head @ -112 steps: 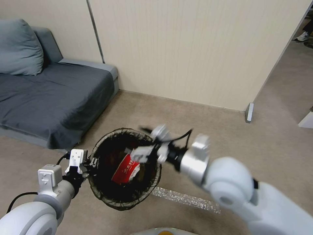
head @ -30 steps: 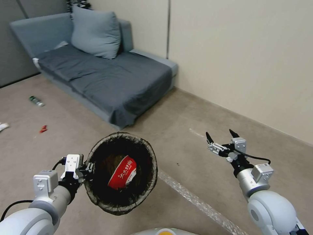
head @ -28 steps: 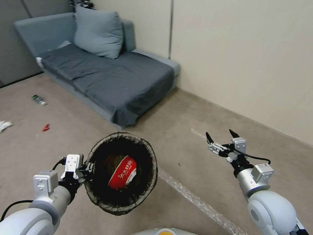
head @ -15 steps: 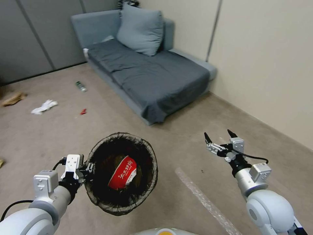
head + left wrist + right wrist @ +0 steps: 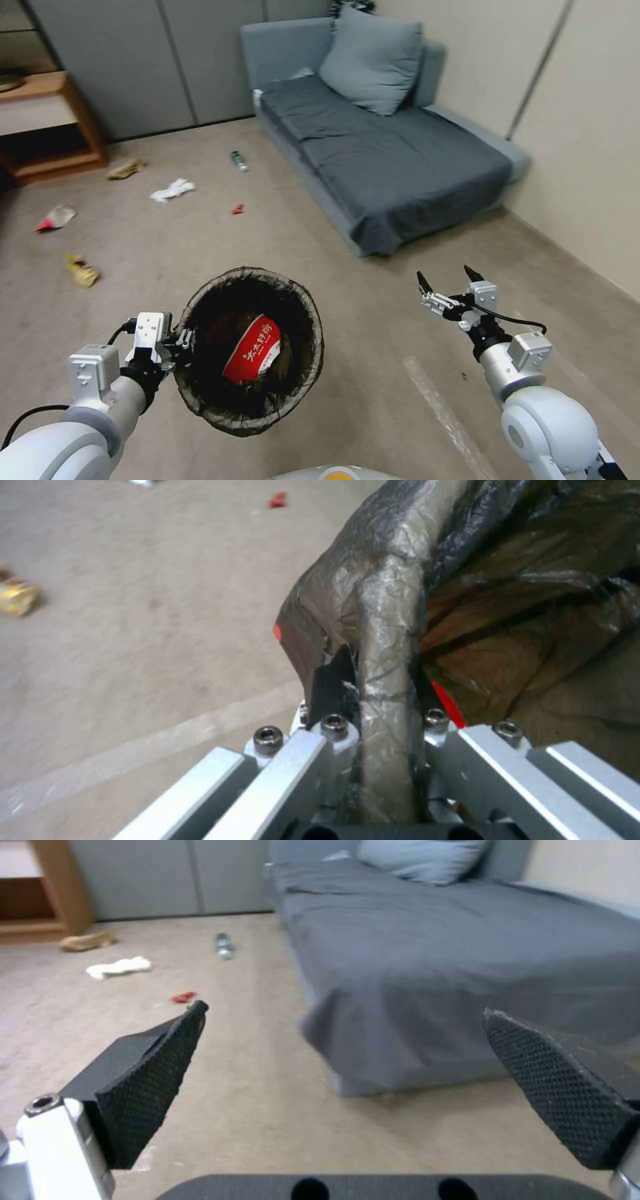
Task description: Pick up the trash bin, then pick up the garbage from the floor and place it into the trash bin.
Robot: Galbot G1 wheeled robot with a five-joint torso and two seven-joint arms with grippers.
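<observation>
My left gripper [image 5: 179,341] clamps the rim of the trash bin [image 5: 250,350], held low and near; my right gripper [image 5: 448,287] hangs wide open, empty. The garbage [image 5: 172,191] lies far-left across the floor, nearer my left arm.

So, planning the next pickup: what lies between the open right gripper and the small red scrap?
Bare carpet, in the right wrist view, from the right gripper to the red scrap.
</observation>
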